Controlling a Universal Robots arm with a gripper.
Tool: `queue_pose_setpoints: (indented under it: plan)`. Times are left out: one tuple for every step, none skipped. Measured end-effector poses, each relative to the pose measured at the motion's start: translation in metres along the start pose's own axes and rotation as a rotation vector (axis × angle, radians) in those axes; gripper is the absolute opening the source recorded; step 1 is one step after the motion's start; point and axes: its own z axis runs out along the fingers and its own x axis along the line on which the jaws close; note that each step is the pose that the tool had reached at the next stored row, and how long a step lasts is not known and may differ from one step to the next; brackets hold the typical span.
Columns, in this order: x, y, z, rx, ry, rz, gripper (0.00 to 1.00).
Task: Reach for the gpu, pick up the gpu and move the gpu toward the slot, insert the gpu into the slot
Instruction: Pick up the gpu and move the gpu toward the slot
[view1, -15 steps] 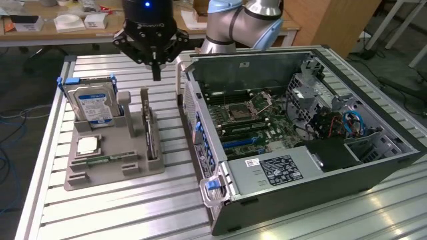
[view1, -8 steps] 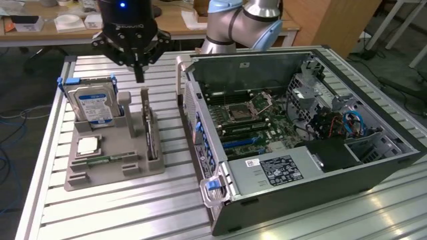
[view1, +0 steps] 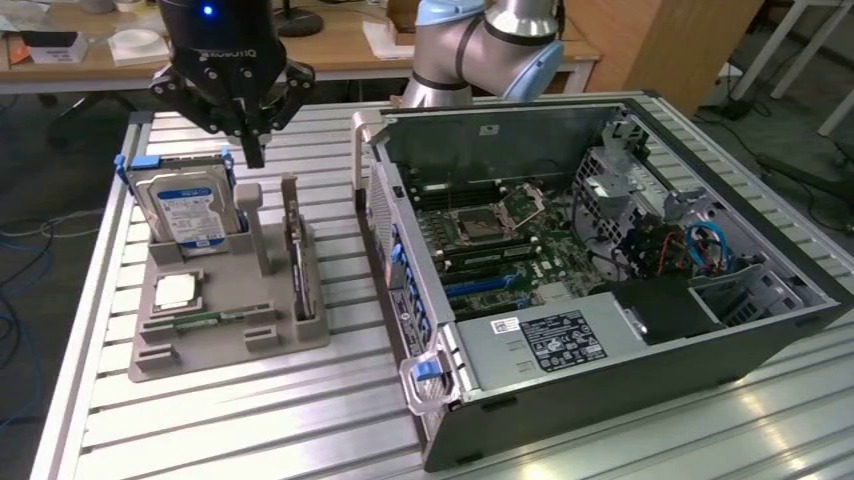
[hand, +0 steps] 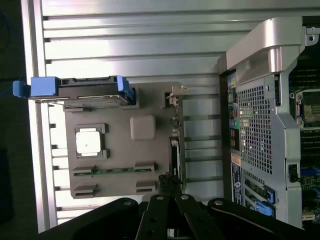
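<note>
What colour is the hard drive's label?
Hard drive label is blue; exterior view shows it best.

So the grey plastic parts holder (view1: 227, 345) sits on the slatted aluminium table (view1: 267, 430), on the exterior view's left of the open black computer case (view1: 641, 365). The blue-labelled silver hard drive (view1: 187, 210) stands at its back, and the thin dark gpu card (view1: 303, 268) stands along its case-side edge.

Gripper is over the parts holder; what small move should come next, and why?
Probably open the jaws. The gripper hangs shut above the grey holder, while the gpu stands on edge in it, untouched; shut, it could not straddle the card's top edge.
</note>
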Motion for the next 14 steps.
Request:
queue_pose_setpoints:
  plan:
    - [0.0000,0.0000,0.0000,0.0000,0.0000,0.000,0.10]
    - [0.0000,0.0000,0.0000,0.0000,0.0001,0.000,0.10]
    - [0.0000,0.0000,0.0000,0.0000,0.0000,0.000,0.10]
    - [0.0000,0.0000,-0.0001,0.0001,0.0001,0.000,0.11]
    - [0.0000,0.0000,0.0000,0.0000,0.0001,0.000,0.11]
    - [0.0000,0.0000,0.0000,0.0000,0.0001,0.000,0.17]
    - [0.0001,0.0000,0.0000,0.0001,0.0001,0.000,0.17]
    - [0.0000,0.0000,0.0000,0.0001,0.0001,0.000,0.18]
    - [0.0000,0.0000,0.0000,0.0000,0.0001,0.000,0.24]
    - [0.0000,0.0000,0.0000,0.0001,0.0001,0.000,0.24]
    - [0.0001,0.0000,0.0000,0.0000,0.0001,0.000,0.30]
    - [0.0001,0.0001,0.0000,0.0001,0.0001,0.000,0.36]
    - [0.0001,0.0002,0.0003,0.0006,-0.0001,-0.001,0.36]
    - [0.0001,0.0002,0.0006,0.0009,0.0003,-0.009,0.42]
